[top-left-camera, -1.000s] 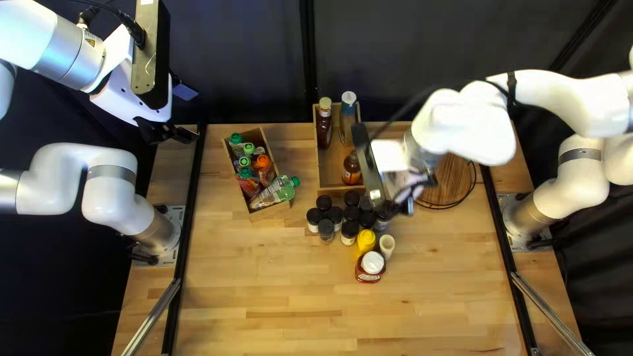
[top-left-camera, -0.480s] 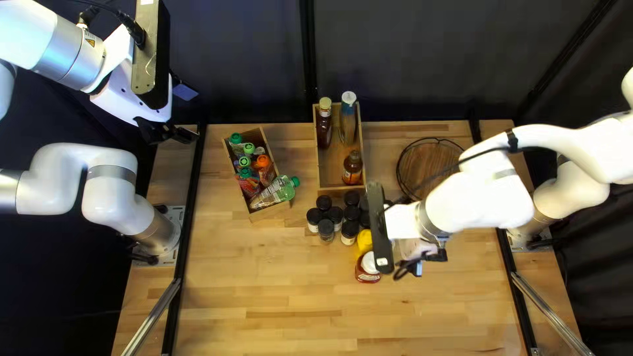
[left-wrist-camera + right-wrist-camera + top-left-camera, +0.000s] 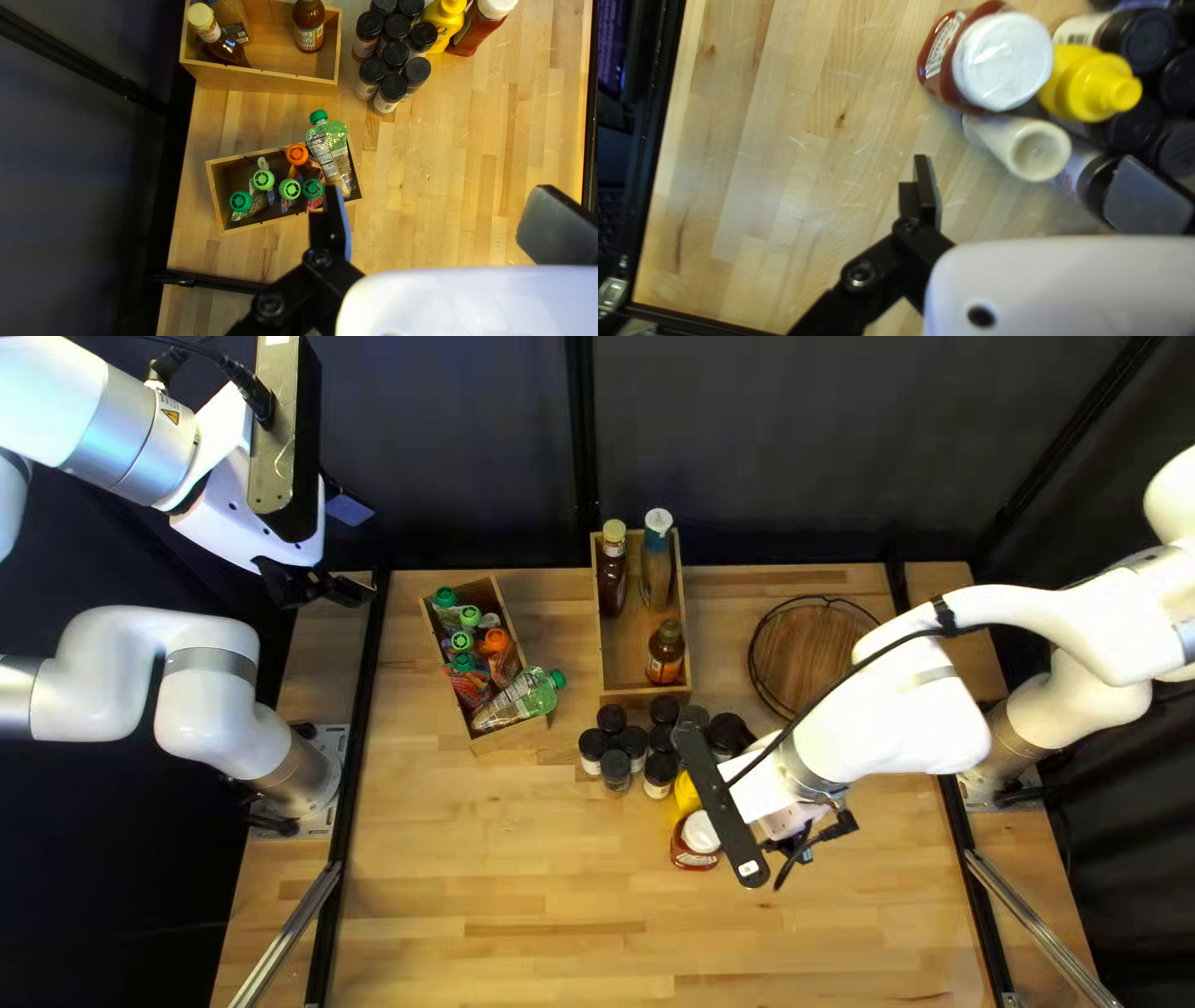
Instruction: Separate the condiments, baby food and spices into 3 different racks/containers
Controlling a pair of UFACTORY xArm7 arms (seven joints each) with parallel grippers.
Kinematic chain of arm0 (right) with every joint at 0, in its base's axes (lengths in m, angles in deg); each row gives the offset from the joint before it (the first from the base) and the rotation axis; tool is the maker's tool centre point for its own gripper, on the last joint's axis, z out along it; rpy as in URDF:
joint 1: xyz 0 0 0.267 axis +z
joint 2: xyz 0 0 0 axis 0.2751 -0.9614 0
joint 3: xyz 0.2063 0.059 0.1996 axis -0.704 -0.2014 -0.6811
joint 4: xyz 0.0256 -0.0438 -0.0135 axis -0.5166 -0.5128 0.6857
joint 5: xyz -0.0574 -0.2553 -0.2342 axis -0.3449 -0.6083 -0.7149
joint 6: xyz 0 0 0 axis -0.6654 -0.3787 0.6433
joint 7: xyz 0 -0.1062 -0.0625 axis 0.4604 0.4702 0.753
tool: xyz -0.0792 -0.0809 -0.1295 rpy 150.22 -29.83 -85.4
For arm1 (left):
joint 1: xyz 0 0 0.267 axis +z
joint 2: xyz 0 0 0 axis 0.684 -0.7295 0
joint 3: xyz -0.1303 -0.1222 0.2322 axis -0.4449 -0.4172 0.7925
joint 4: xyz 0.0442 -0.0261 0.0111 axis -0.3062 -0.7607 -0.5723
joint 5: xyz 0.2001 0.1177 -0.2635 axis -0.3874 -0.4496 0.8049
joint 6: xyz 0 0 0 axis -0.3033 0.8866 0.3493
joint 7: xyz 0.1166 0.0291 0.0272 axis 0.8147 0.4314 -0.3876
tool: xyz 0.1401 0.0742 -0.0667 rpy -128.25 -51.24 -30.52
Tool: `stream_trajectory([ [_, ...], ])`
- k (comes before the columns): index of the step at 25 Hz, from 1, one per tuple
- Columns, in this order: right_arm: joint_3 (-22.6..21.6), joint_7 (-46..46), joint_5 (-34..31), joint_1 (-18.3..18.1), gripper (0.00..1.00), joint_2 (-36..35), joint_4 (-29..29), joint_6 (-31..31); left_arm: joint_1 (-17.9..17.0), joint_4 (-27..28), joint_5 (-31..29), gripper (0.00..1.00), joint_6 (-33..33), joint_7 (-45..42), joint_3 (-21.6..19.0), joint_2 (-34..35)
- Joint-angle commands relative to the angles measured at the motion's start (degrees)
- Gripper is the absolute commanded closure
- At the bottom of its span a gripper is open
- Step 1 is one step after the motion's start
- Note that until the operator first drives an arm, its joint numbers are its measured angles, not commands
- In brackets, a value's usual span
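Baby food (image 3: 330,152) in wooden box (image 3: 218,198)

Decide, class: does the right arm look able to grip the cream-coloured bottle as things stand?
Probably yes: the right gripper is open, with the cream-coloured bottle ahead between its fingers, though the red bottle and a black-capped jar crowd it.

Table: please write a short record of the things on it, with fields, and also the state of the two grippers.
Pouch box: six pouches, one leaning over the rim
Bottle box: three bottles
Spice jars: grouped on the table, in no box
Beside jars: red bottle, yellow bottle, pale bottle
Round board: right of bottle box, top left view
Left gripper: open, empty
Right gripper: open, empty
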Motion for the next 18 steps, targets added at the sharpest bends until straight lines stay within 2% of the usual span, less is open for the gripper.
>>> stream_trajectory([
  [1,-1.42,-7.53,-3.38,0.42,0.0,3.87,2.57,0.27,0.0,0.0,0.0,0.0,0.0,0.0,0.0,0.0],
  [9,-3.07,-23.13,-11.11,3.2,0.0,10.14,6.4,-1.42,0.0,0.0,0.0,0.0,0.0,0.0,0.0,0.0],
  [18,-2.52,-26.26,-16.01,4.15,0.0,13.14,7.82,-2.04,0.0,0.0,0.0,0.0,0.0,0.0,0.0,0.0],
])
